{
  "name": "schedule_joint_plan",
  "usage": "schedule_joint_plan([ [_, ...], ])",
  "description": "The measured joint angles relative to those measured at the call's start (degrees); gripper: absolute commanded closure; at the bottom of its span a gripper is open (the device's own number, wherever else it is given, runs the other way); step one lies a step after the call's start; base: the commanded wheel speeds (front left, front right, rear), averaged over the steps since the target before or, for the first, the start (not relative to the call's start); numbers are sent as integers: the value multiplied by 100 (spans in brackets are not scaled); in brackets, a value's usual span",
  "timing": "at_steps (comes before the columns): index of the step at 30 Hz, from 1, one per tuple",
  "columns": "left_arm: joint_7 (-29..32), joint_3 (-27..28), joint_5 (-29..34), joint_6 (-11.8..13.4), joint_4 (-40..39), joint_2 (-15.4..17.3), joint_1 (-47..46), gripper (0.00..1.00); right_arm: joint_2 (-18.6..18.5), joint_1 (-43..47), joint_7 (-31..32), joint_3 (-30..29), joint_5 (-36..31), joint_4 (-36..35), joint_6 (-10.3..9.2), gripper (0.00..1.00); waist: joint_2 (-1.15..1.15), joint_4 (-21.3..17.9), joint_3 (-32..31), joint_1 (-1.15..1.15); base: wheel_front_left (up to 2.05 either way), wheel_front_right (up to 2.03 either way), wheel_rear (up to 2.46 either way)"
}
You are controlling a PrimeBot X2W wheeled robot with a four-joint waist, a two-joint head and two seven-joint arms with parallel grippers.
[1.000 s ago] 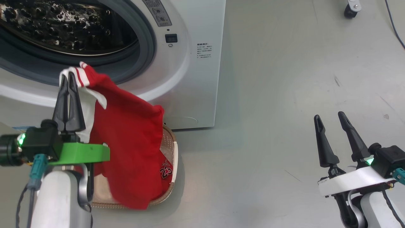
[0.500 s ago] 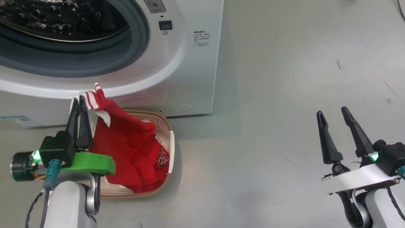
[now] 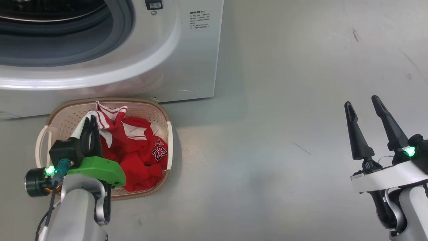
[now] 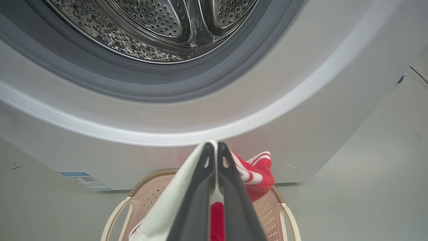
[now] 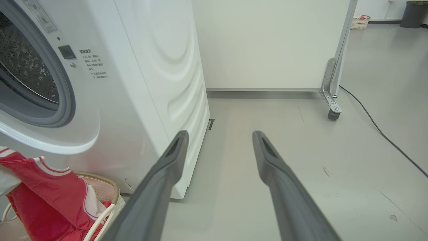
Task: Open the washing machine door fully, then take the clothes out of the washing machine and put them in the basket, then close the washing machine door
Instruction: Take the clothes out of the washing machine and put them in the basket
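And the left end effector pinches the clothes over the basket, fabric heaped inside, while the right end effector hangs spread wide.

The basket sits on the floor just in front of the washing machine, below its drum mouth. The clothes lie in the basket, heaped toward its right side. The left gripper is over the basket's left half, with a fold of the clothes between its fingers. The right gripper is well apart to the right, above bare floor.
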Motion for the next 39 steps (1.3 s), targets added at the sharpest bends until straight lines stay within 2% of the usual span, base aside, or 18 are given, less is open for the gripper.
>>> schedule_joint_plan([
  [5, 94, -69, -300, 19, 499, -2, -194, 100, -87, -71, 0, -32, 47, -22, 0, 0, 0, -80, 226, 0, 0, 0, 0],
  [14, 93, 224, -1574, 75, 1180, -3, -599, 100, -271, -129, 0, -124, 89, -78, 0, 0, 0, -158, 579, 0, 0, 0, 0],
  [18, 70, 288, -1900, 77, 1478, -3, -738, 100, -323, -213, 0, -87, 93, -105, 0, 0, 0, -171, 717, 0, 0, 0, 0],
  [36, -59, 147, -2167, 127, 2741, -8, -1116, 100, -363, -335, 0, -127, 109, -136, 0, 0, 0, -308, 993, 1, 0, 0, 0],
  [37, -60, 142, -2186, 127, 2798, -8, -1122, 63, -360, -336, 0, -127, 110, -136, 0, 0, 0, -309, 994, 1, 0, 0, 0],
  [38, -68, 144, -2210, 127, 2846, -8, -1136, 0, -356, -339, 0, -127, 111, -136, 0, 0, 0, -309, 994, 1, 0, 0, 0],
  [39, -78, 155, -2217, 127, 2874, -8, -1155, 0, -353, -345, 0, -127, 113, -135, 0, 0, 0, -307, 992, 1, 0, 0, 0],
])
